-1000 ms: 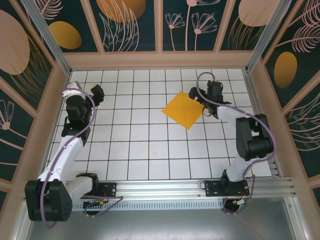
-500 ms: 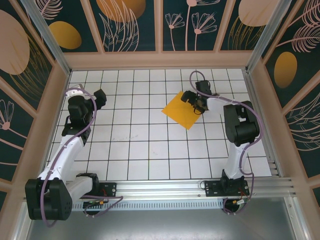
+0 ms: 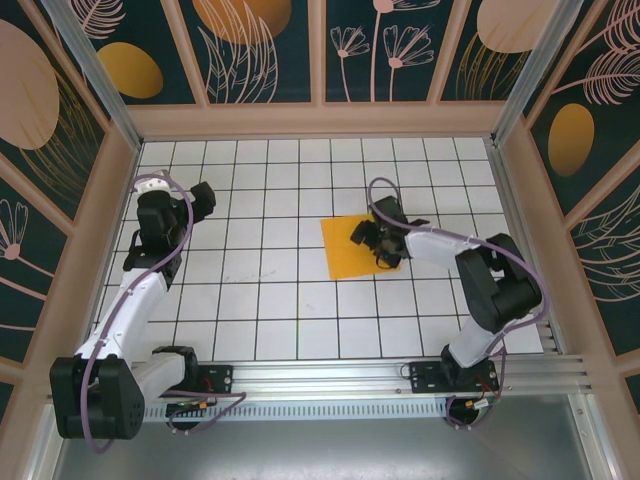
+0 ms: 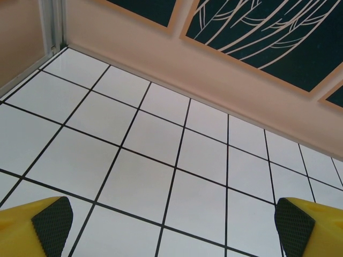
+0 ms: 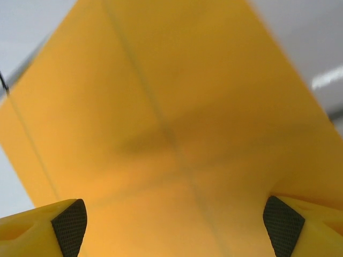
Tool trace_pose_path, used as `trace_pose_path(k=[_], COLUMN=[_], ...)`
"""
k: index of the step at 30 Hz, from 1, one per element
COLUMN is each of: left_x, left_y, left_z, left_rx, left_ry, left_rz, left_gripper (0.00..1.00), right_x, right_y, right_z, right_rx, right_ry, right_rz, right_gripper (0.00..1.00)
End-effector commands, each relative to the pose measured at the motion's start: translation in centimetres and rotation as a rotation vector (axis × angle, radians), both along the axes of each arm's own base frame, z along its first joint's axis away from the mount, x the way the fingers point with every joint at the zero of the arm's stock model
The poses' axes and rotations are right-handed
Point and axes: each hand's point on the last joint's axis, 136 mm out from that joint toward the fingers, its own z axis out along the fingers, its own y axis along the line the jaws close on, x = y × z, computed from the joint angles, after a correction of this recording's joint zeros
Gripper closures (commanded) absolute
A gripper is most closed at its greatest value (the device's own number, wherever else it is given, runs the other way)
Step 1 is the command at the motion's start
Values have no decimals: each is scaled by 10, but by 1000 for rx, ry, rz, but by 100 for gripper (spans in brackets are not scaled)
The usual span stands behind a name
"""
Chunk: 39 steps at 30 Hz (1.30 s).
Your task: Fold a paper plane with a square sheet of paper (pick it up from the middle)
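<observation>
As right gripper (image 3: 377,240) shifts from edge onto square sheet of paper (image 3: 343,255), frame centre-right — fingers wide, empty — pickup nears; left gripper (image 4: 174,219) stays open and empty above bare floor.

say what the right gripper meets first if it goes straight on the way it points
The square sheet of paper: the right gripper points straight at it, open fingers framing its orange surface. The gap left is hard to judge.
</observation>
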Motion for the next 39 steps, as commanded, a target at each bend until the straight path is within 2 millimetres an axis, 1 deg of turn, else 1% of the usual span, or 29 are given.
trace_pose_path(k=[1, 2, 3, 5, 7, 13, 17, 20, 23, 26, 32, 39], left_x=[3, 3, 4, 6, 6, 4, 6, 8, 9, 9, 11, 11], left_y=[-2, -3, -5, -9, -10, -11, -12, -15, -16, -16, -13, -11], left_z=[7, 7, 7, 8, 8, 6, 1, -2, -3, -5, -12, -13], left_rx=[-25, -30, -33, -39, -37, -28, -29, -33, -35, -33, -27, -22], left_ry=[-1, 5, 9, 13, 17, 28, 46, 59, 60, 68, 93, 97], left_rz=[-8, -15, -25, -44, -57, -65, -74, -84, -94, -94, -77, -66], left_gripper=[1, 2, 1, 1, 1, 2, 1, 2, 1, 1, 2, 2], right_x=[-31, -21, -12, 7, 19, 38, 47, 45, 39, 33, 25, 20], right_y=[-22, -33, -38, -29, -17, 13, 25, 30, 32, 29, 32, 30], right_z=[-5, 6, 16, 36, 45, 39, 30, 21, 13, 6, -4, -21], right_rx=[-136, -204, -243, -274, -277, -257, -250, -252, -280, -306, -302, -316], right_ry=[82, 33, -2, -77, -102, -55, -17, 30, 69, 116, 154, 199], right_rz=[-46, -49, -36, 70, 153, 285, 326, 366, 414, 443, 473, 479], right_gripper=[11, 10, 9, 6, 1, 1, 1, 1, 1, 1, 1, 1])
